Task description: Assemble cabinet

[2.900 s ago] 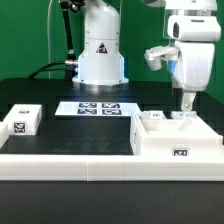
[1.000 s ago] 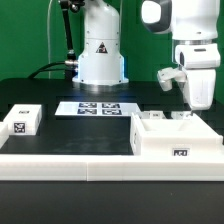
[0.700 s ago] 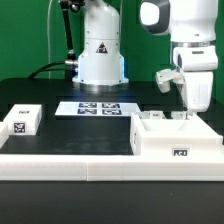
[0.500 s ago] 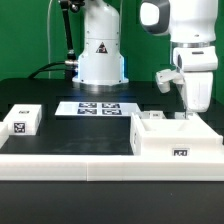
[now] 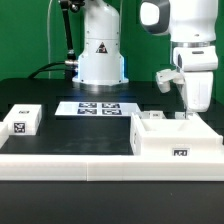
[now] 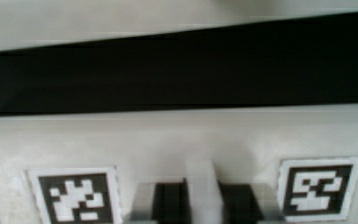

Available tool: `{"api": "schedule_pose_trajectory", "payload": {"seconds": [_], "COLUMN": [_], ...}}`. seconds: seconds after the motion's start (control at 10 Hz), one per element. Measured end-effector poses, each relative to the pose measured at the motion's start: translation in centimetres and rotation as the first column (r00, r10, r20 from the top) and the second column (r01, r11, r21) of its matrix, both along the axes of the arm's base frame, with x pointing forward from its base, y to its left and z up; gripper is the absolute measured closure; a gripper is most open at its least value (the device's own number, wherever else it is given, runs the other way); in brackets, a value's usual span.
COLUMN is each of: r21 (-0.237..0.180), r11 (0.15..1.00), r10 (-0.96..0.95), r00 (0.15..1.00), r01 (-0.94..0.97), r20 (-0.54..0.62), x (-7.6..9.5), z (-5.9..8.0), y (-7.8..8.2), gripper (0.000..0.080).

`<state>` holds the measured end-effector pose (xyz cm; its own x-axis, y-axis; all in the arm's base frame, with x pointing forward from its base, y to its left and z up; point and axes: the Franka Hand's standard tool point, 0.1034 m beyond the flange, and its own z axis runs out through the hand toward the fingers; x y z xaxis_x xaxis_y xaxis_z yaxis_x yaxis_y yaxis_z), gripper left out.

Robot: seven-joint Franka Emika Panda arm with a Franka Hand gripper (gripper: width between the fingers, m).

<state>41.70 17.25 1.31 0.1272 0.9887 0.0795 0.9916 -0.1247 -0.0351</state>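
Note:
The cabinet [image 5: 175, 140], a big white open-topped box with a tag on its front, sits at the exterior view's right. My gripper [image 5: 187, 116] reaches straight down onto the box's far rim. In the wrist view the two dark fingers [image 6: 165, 203] stand on either side of a thin white wall of the cabinet [image 6: 176, 140], between two square tags [image 6: 73, 197]. The gripper [image 6: 202, 205] is shut on that wall. A smaller white tagged block [image 5: 22, 120] lies at the exterior view's left, far from the gripper.
The marker board [image 5: 98, 107] lies flat in front of the robot base [image 5: 100, 55]. A long white rail [image 5: 90, 165] runs along the table's front edge. Black table surface lies between the small block and the cabinet.
The arm has turned its wrist and come down a little onto the cabinet's far rim. The jaws have closed on the thin wall.

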Motion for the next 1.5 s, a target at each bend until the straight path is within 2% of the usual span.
{"api": "schedule_pose_trajectory", "payload": {"seconds": [0.1, 0.4, 0.5, 0.8, 1.3, 1.5], "r21": [-0.001, -0.030, -0.034, -0.041, -0.039, -0.043], "r11": [1.000, 1.000, 0.999, 0.999, 0.999, 0.999], "r10": [0.000, -0.005, -0.007, -0.004, -0.027, -0.026], "r00": [1.000, 1.000, 1.000, 1.000, 1.000, 1.000], "r01": [0.000, 0.005, 0.007, 0.005, 0.027, 0.026], "r20": [0.000, 0.010, 0.011, 0.008, 0.007, 0.015], "x": [0.0, 1.1, 1.4, 2.0, 2.1, 2.6], "z": [0.1, 2.7, 3.1, 3.4, 3.3, 3.9], "y": [0.0, -1.1, -1.6, -4.1, -4.3, -4.8], "gripper": [0.0732, 0.0731, 0.0731, 0.0731, 0.0731, 0.0731]}}
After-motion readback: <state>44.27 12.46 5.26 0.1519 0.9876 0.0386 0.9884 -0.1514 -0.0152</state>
